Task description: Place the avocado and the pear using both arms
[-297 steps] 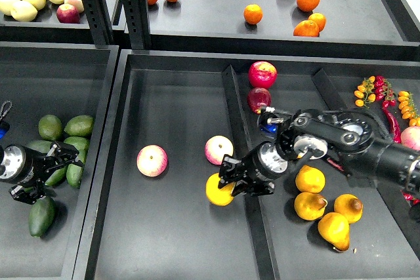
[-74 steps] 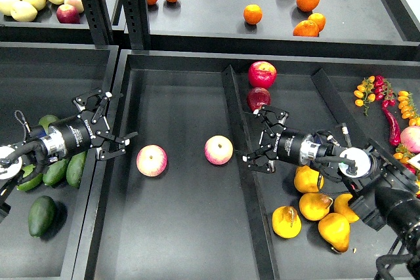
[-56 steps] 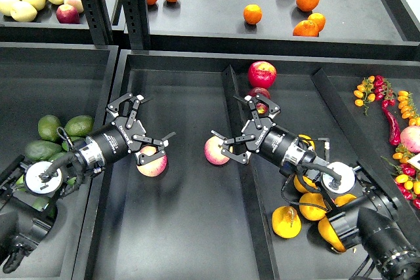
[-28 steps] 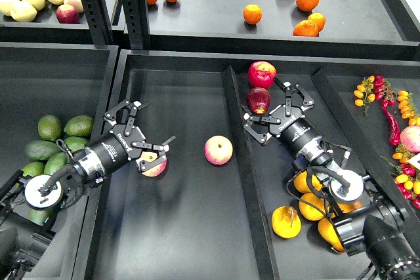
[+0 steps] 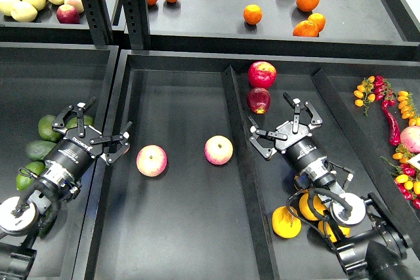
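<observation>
The pear [image 5: 286, 221], golden-yellow with a brown blotch, lies in the right compartment near its front, beside other pears [image 5: 307, 205] that my right arm partly covers. My right gripper [image 5: 283, 126] is open and empty, above that compartment, below a dark red apple [image 5: 258, 100]. My left gripper [image 5: 96, 130] is open and empty over the wall between the left tray and the middle compartment. Green avocados [image 5: 46, 126] lie in the left tray beside my left arm. The dark green avocado is hidden under my left arm.
Two pink apples [image 5: 151, 160] [image 5: 218, 150] lie in the middle compartment. A red apple [image 5: 262, 74] sits at the back of the right compartment. Oranges [image 5: 252, 14] and pale apples [image 5: 23, 10] are on the back shelf. Chillies [image 5: 391, 117] lie at the far right.
Both arms have drawn back. My left gripper moved left, off the pink apple, to the tray wall. My right gripper moved up, toward the red apples. The left stayed open; the right opened.
</observation>
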You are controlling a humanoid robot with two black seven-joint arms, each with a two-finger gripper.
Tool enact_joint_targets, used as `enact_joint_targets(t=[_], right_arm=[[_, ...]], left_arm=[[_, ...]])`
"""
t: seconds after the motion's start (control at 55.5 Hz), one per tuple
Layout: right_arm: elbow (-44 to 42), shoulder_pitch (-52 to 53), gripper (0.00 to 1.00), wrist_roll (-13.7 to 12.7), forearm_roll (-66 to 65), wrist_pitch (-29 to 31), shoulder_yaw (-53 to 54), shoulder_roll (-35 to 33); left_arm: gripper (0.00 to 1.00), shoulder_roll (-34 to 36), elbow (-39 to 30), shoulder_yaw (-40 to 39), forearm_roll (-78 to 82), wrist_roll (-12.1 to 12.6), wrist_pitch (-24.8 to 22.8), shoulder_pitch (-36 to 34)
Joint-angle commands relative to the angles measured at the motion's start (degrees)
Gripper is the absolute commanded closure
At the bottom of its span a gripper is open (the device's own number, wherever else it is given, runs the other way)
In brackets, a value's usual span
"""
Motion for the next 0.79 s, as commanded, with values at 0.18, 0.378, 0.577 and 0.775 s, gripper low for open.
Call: enact_joint_targets(t=[0.18, 0.378, 0.577, 0.775], right_arm=[[4.0, -5.3, 0.0, 6.6, -0.2, 0.0, -0.5, 0.0], [5.1, -8.3, 0.0, 6.5, -0.6, 0.0, -0.4, 0.0], [7.9, -12.4, 0.0, 6.2, -0.7, 0.0, -0.5, 0.0], [8.4, -12.9, 0.0, 6.1, -0.8, 0.0, -0.4, 0.0]], left_arm=[[0.0, 0.0, -4.2, 1.4, 0.1, -4.1, 0.0, 5.7], [0.0, 0.0, -8.5, 3.7, 0.1, -4.1, 0.0, 10.7], [0.0, 0.0, -8.9, 3.5, -0.1, -6.5, 0.0, 13.7], [0.0, 0.0, -8.8, 3.5, -0.1, -7.6, 0.0, 15.3]])
